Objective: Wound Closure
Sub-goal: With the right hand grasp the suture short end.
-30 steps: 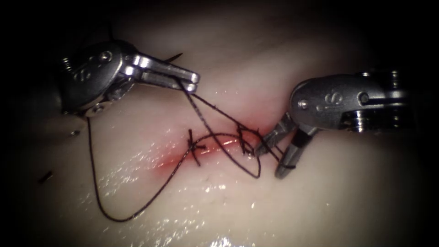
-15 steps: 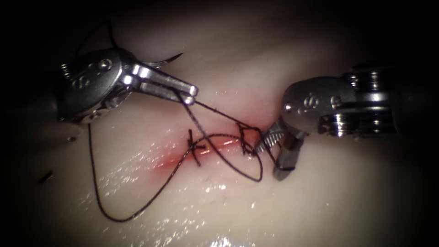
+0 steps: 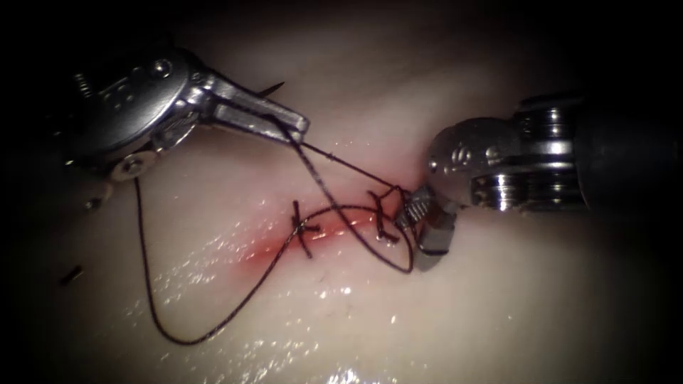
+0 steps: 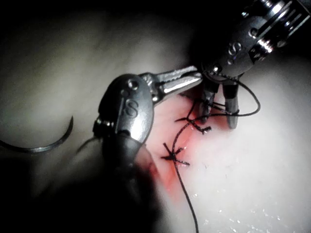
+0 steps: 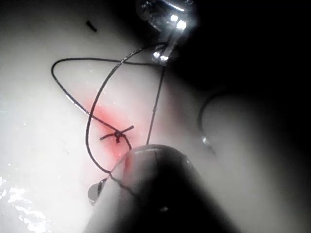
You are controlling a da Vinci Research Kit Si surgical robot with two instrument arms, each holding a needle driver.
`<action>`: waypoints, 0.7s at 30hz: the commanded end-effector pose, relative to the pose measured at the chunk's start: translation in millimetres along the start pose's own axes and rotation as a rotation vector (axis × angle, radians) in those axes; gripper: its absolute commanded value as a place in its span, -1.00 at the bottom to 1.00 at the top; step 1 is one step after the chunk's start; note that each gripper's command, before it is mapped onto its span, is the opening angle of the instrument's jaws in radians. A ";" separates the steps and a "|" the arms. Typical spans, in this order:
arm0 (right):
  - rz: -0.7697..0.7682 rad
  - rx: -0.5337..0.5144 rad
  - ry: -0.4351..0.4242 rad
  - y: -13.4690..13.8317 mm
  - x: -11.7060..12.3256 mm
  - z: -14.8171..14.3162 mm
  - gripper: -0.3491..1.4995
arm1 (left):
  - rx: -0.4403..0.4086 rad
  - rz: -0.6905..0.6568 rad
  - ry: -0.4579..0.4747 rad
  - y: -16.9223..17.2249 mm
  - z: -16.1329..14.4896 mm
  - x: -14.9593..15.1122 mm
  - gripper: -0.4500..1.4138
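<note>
Needle (image 4: pixel 36 144) lies loose on the tissue (image 3: pixel 498 306), free of both tools, behind the left part of the cut (image 3: pixel 313 238), its point showing behind the left tool (image 3: pixel 295 128). That tool's jaws are closed on the thread (image 3: pixel 334 160), which runs taut down to the knot (image 3: pixel 384 213) at the right end of the cut and also trails off in a long slack loop across the lower left. Red fluid (image 3: pixel 270 249) stains the cut. Right tool (image 3: pixel 427 235) sits just beside the knot with its jaws parted and nothing between them.
</note>
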 end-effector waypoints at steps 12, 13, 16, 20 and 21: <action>0.138 -0.010 0.002 -0.1 1.0 1.8 -0.64 | -0.031 -0.004 -0.021 -1.1 -0.2 -0.9 -1.00; 0.150 -0.012 -0.001 -0.2 1.1 1.8 -0.65 | -0.031 -0.004 -0.021 -1.0 -0.2 -0.9 -1.00; 0.175 -0.024 -0.003 -0.3 1.2 1.9 -0.62 | -0.031 -0.003 -0.021 -1.0 -0.2 -0.9 -1.00; 0.202 -0.027 0.000 -0.6 1.5 2.2 -0.35 | -0.032 0.001 -0.024 -0.7 0.0 -1.2 -1.00; 0.203 -0.027 0.000 -0.6 1.6 2.2 -0.25 | -0.032 0.001 -0.024 -0.6 0.0 -1.2 -1.00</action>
